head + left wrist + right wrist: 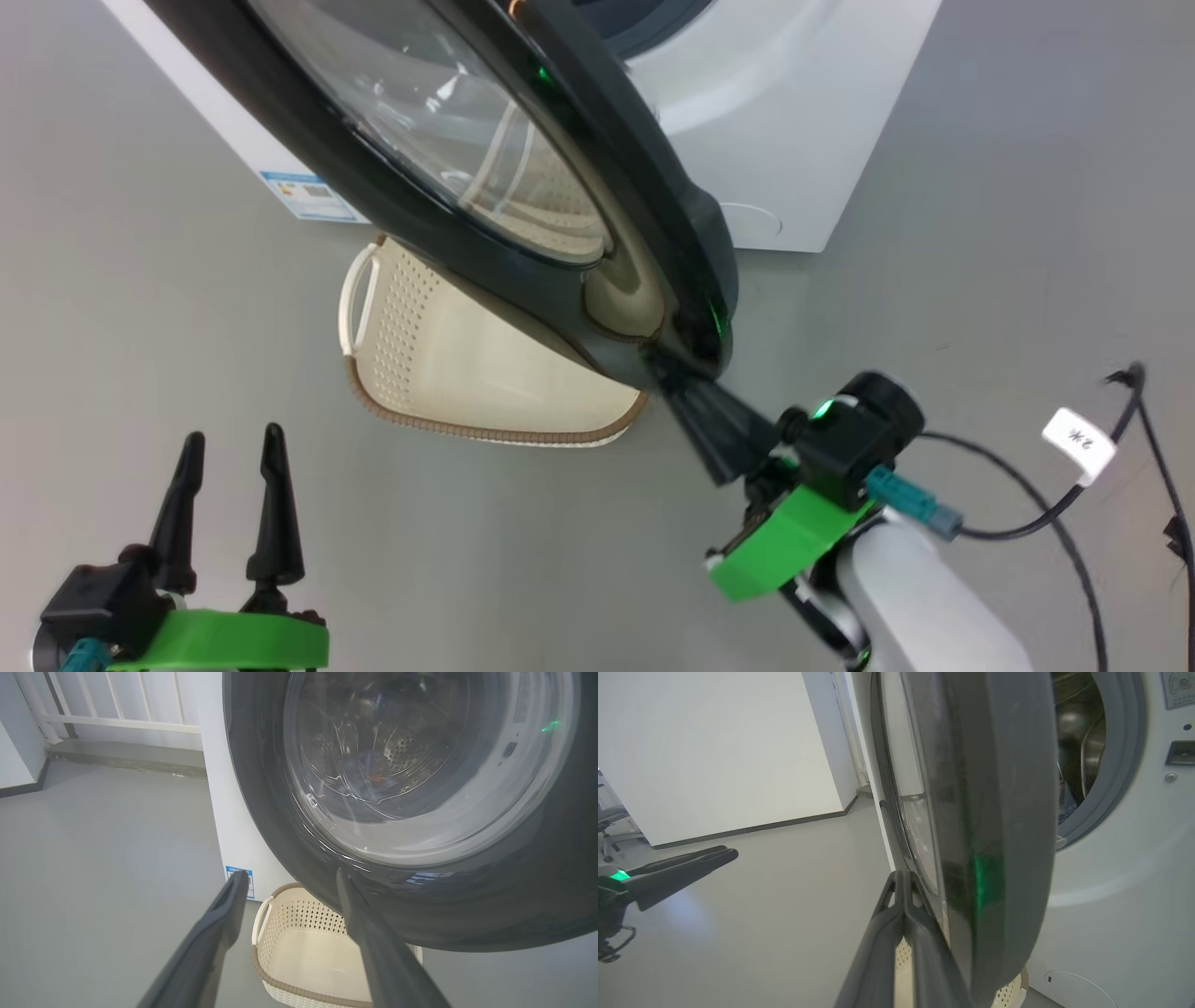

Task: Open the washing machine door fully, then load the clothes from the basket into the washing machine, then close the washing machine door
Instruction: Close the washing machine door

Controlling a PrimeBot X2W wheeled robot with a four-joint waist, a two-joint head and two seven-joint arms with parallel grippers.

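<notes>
A bare lab-style test room: a washer [794,121] stands on a plain grey floor [140,280] with blank white walls [714,742], a tagged cable [1078,443] trails at the right of the head view, and what may be an office chair [612,821] sits at the right wrist view's left edge.

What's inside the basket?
Inside the basket only its bare cream bottom shows, with nothing lying on it. The washing machine door hangs over its far side and hides that part, so something small could lie there unseen.
</notes>
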